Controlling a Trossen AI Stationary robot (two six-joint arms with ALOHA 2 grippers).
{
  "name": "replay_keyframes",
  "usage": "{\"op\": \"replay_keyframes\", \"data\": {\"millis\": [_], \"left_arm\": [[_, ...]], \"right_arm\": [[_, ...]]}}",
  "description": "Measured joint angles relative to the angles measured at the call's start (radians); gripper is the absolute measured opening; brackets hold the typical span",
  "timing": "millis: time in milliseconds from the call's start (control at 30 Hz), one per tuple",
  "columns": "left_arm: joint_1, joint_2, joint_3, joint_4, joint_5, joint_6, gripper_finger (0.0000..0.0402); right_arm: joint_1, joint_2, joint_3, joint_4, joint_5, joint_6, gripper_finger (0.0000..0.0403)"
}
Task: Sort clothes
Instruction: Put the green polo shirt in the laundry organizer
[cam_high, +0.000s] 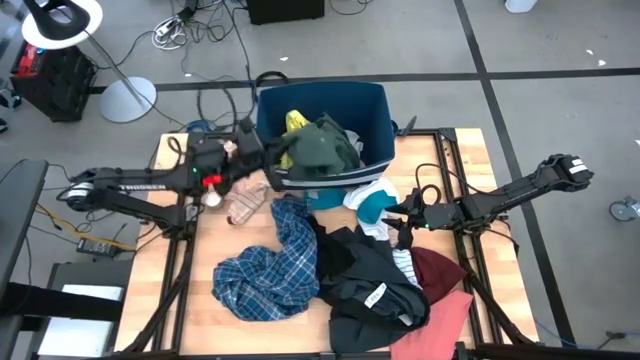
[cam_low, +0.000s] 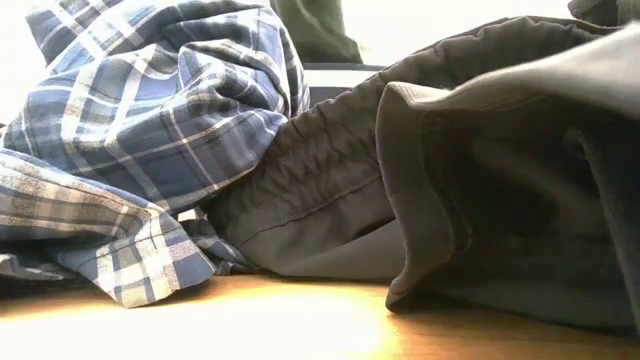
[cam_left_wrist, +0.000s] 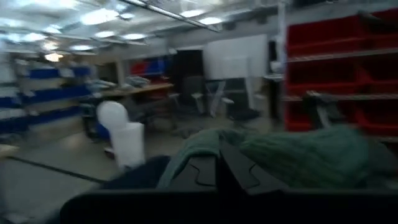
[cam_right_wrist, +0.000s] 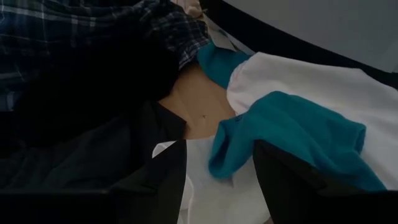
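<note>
Dark green garment (cam_high: 322, 150): soft, light, likely to slump; hanging from the left gripper over the navy bin. Left gripper (cam_high: 272, 158) clenched at its edge, fabric apparently pinched. Teal-white garment (cam_right_wrist: 292, 118): limp, best taken at a bunched fold; right gripper (cam_right_wrist: 217, 180) spread just above it.

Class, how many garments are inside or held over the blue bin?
3: a yellow one at the bin's back left, a whitish-grey one at the right, and a dark green one held over the bin by the left gripper. More may be hidden underneath.
</note>
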Motion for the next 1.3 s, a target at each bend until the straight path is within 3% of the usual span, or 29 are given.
{"op": "replay_keyframes", "data": {"millis": [167, 333, 633, 833, 1133, 1300], "left_arm": [[0.115, 0.067, 0.114, -0.096, -0.021, -0.020, 0.0003], [0.171, 0.146, 0.142, -0.224, -0.012, -0.128, 0.0027], [0.248, 0.220, 0.142, -0.438, 0.119, -0.277, 0.0098], [0.253, 0.201, 0.182, -0.501, 0.170, -0.275, 0.0113], [0.253, 0.199, 0.404, -0.913, 0.170, -0.273, 0.0113], [0.235, 0.195, 0.468, -0.961, 0.169, -0.276, 0.0113]], "right_arm": [[0.000, 0.000, 0.000, 0.000, 0.000, 0.000, 0.0187], [0.000, 0.000, 0.000, 0.000, 0.000, -0.001, 0.0187], [0.000, 0.000, 0.000, -0.005, 0.000, -0.001, 0.0187], [0.000, 0.000, 0.000, -0.004, 0.000, 0.000, 0.0187], [0.000, 0.000, 0.000, -0.005, 0.000, -0.001, 0.0187], [0.000, 0.000, 0.000, -0.005, 0.000, 0.000, 0.0187]]}}
